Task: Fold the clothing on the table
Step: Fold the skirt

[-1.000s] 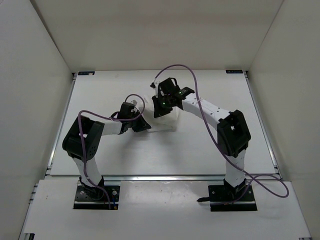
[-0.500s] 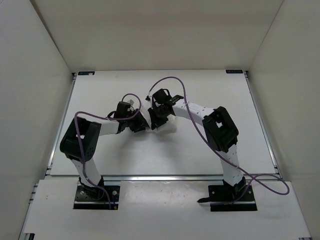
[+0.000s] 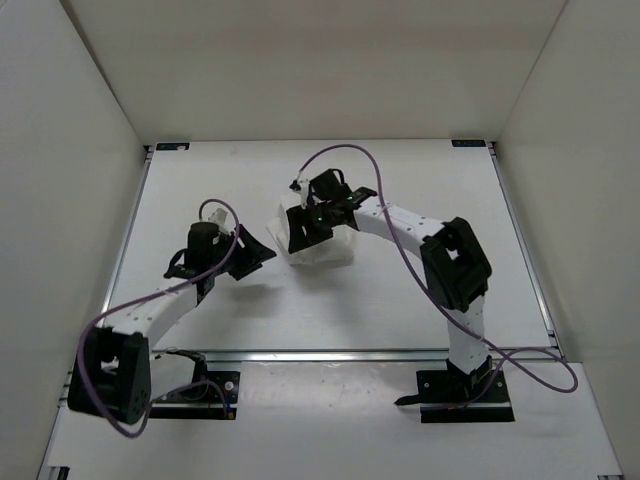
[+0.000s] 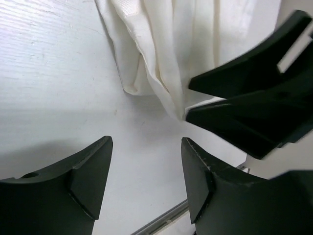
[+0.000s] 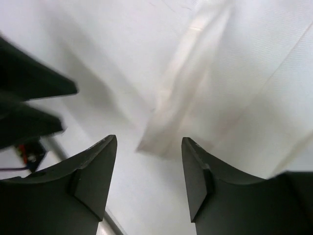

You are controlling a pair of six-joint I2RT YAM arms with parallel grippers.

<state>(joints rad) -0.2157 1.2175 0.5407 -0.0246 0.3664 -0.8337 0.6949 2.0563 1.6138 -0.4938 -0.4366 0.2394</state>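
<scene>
Clothing lay bunched in a small white heap near the middle of the bench. The left tool stood just beside the heap's left edge, jaws apart with only bare bench between them. The right tool hung over the heap's far-left part, jaws likewise parted and gripping nothing, a folded fabric edge showing below.

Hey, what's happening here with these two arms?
Two robot arms are working on folding a white garment on the table. It lies gathered in a small heap mid-table. The left gripper is open over bare table beside its edge, and the right gripper is open just above it. Neither holds it.
</scene>
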